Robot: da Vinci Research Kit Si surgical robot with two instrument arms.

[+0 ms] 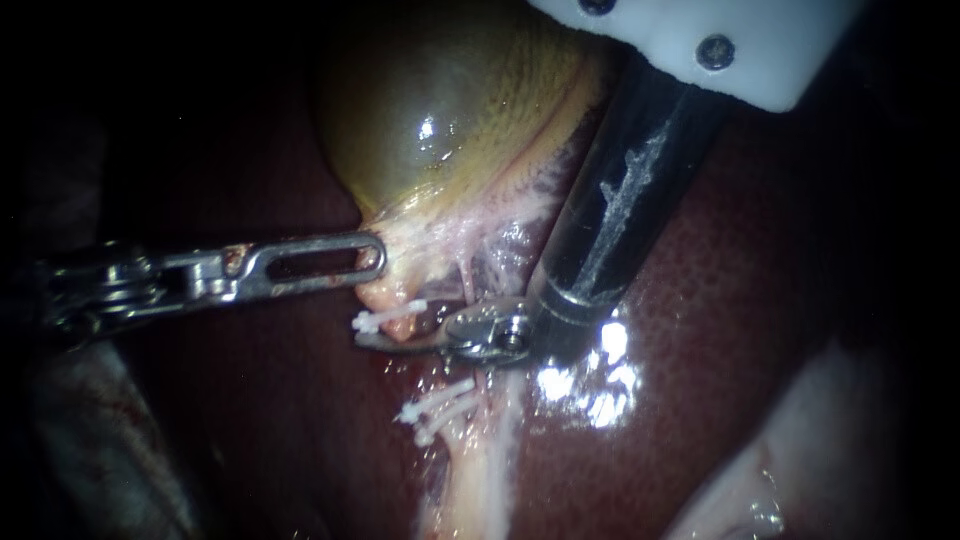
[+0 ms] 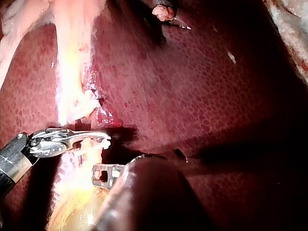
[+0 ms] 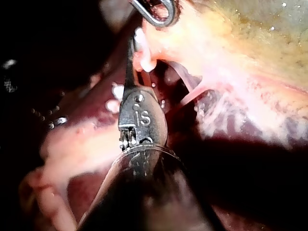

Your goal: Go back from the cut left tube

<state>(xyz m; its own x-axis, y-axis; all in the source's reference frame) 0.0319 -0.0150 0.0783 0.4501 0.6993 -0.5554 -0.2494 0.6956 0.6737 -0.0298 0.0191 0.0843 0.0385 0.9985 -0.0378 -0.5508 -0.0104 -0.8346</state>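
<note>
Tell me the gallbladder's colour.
The gallbladder is olive-green, yellowish toward its edge; the endoscope view shows it best.

In the endoscope view we've got the gallbladder (image 1: 450,110) up at 12 o'clock, lying on the liver (image 1: 750,330). Our left instrument (image 1: 372,256) comes in from 9 o'clock and meets the gallbladder's lower end. Our right instrument (image 1: 368,338) drops in from 1 o'clock, tip just beneath, with the upper clip (image 1: 385,318) touching it at 12 and the lower clips (image 1: 435,405) at its 5 o'clock.
</note>
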